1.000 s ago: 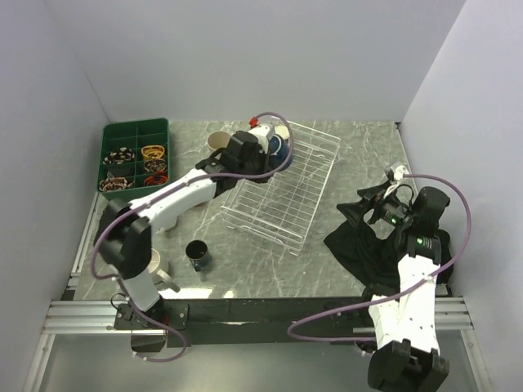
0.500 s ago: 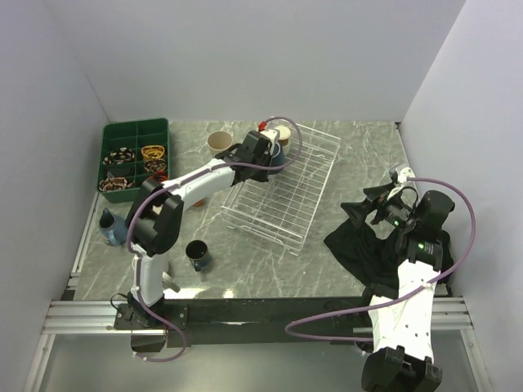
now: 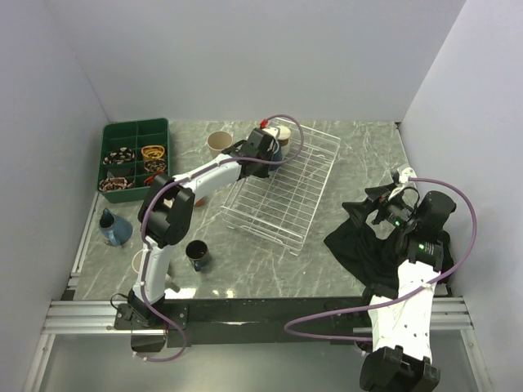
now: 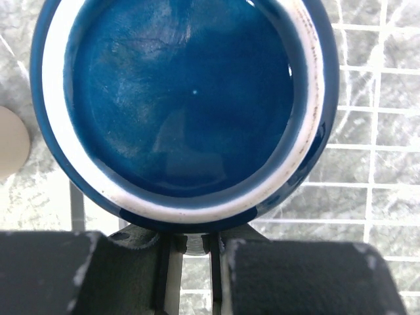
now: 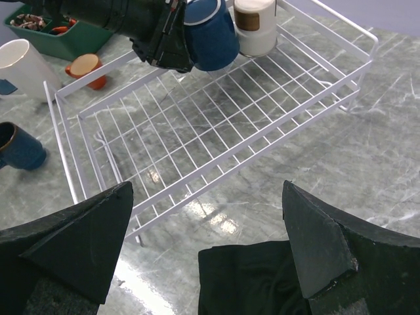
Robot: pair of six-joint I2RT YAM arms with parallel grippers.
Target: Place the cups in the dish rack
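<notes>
My left gripper (image 4: pixel 190 239) is shut on the handle of a dark blue mug (image 4: pixel 184 98), upside down with its white-ringed base up. It holds the mug (image 3: pixel 274 149) over the far left corner of the white wire dish rack (image 3: pixel 278 192), next to a brown-cream cup (image 5: pixel 256 26) standing inside. My right gripper (image 5: pixel 207 187) is open and empty, near the rack's right side, above a black cloth (image 5: pixel 262 275). Outside the rack are a beige tumbler (image 3: pixel 218 143), a navy cup (image 3: pixel 196 255), a white mug (image 5: pixel 23 65) and a small orange cup (image 5: pixel 85 69).
A dark green compartment tray (image 3: pixel 135 155) with small items stands at the far left. Another dark blue cup (image 3: pixel 114 227) lies by the table's left edge. The black cloth (image 3: pixel 368 237) covers the table's right front area. White walls close in three sides.
My left arm has stretched further toward the rack's far left corner with the blue mug; its elbow swung inward, uncovering the blue cup at the left edge. The right arm has hardly moved.
</notes>
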